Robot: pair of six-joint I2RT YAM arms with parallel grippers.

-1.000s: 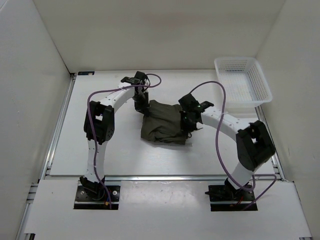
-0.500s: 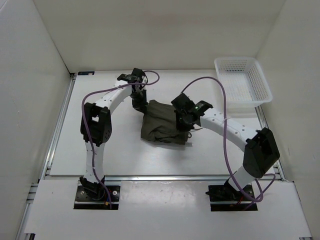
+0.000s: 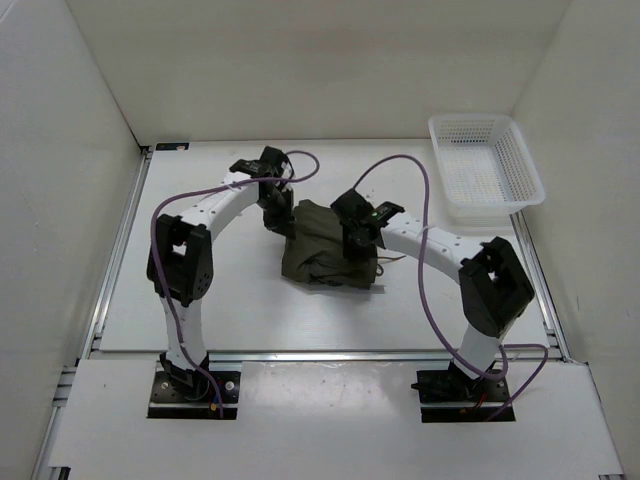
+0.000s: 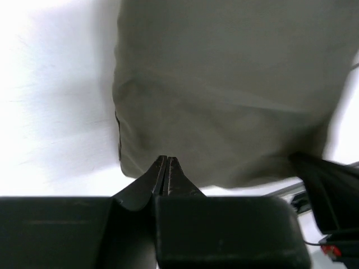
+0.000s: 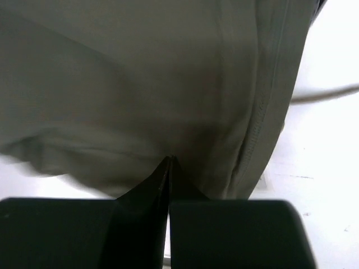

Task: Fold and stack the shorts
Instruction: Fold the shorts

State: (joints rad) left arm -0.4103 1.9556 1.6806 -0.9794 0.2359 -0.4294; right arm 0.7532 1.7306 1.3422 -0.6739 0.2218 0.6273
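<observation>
Lying bunched on the white table, the dark olive-green soft fabric shorts sit well to the left of the white mesh plastic basket and nearer the arm bases. The left gripper meets the shorts' far corner, on the side away from the basket, jaws pressed together on the fabric's edge. The right gripper is at the side facing the basket, its jaws likewise clamped on the cloth, folds filling its wrist view.
</observation>
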